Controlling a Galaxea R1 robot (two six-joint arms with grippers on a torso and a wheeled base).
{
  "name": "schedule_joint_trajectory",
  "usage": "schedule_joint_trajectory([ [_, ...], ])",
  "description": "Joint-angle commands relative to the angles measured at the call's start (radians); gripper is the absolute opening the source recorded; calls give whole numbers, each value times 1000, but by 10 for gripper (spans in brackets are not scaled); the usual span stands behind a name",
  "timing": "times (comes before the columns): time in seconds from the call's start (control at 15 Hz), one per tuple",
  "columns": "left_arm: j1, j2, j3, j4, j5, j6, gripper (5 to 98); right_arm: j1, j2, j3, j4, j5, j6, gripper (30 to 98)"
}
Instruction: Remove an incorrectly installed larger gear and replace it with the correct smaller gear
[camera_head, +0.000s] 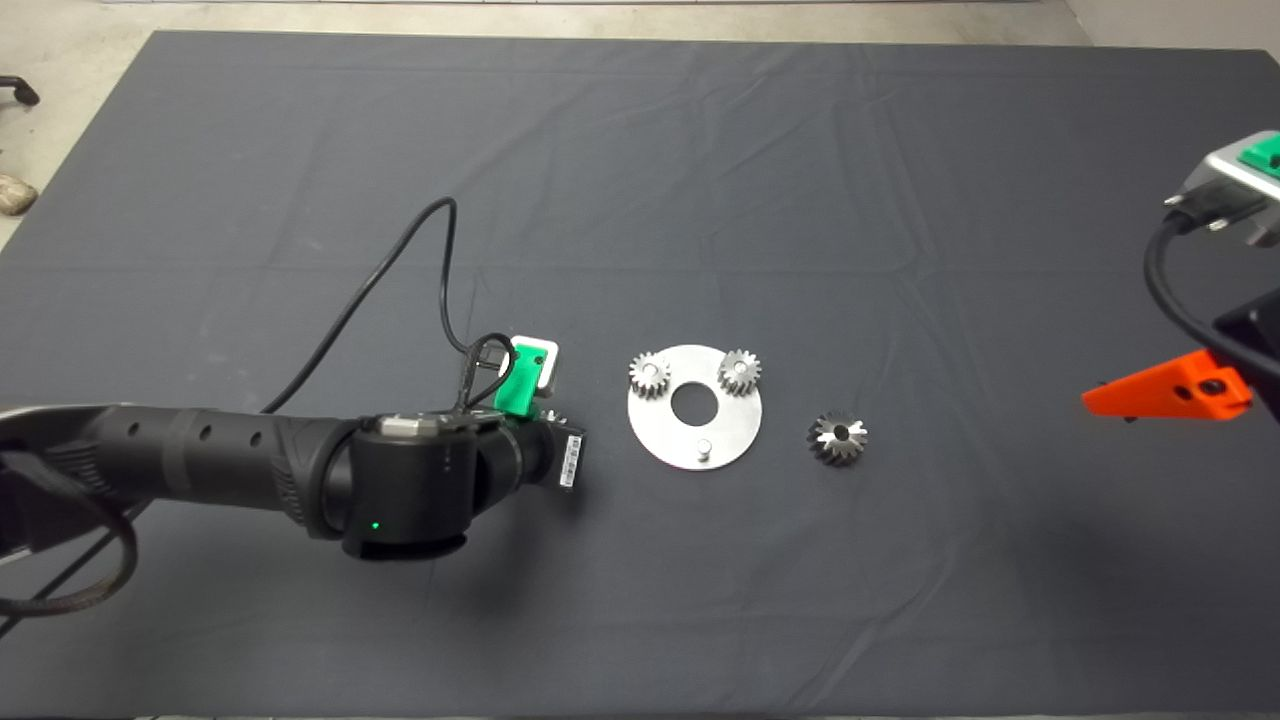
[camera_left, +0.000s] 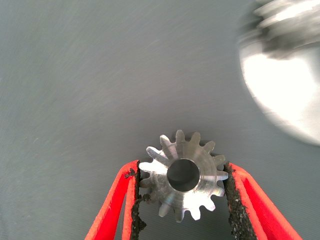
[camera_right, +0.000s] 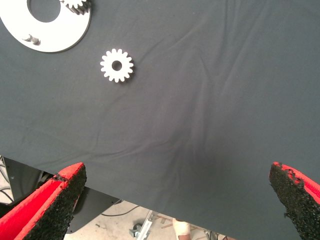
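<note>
left gripper (camera_left: 182, 200) clamps smaller gear (camera_left: 182, 175) beside plate (camera_head: 695, 407).

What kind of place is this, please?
Probably a robotics test bench: a dark mat over a table on a bare floor, holding only a round metal plate with gears, worked by robot arms.

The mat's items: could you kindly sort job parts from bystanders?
Job: small bright spur gear in left gripper; straight-toothed larger gear; round steel plate, bare peg.
Bystanders: two mounted spur gears; right gripper, parked.
</note>
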Motion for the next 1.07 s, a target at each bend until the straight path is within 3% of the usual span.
schedule_joint_trajectory([
  [0.0,-93,72,52,-94,39,-3,352,21,-2,6,31,-46,7,968],
  [0.27,-162,139,65,-172,39,-45,347,21,-2,8,31,-46,7,968],
  [0.67,-163,313,43,-172,38,-50,347,21,-7,8,31,-46,7,968],
  [0.87,-165,359,30,-172,28,-29,347,20,-16,8,31,-48,6,968],
  [1.0,-164,381,-6,-173,-27,19,347,19,-20,8,31,-49,6,968],
])
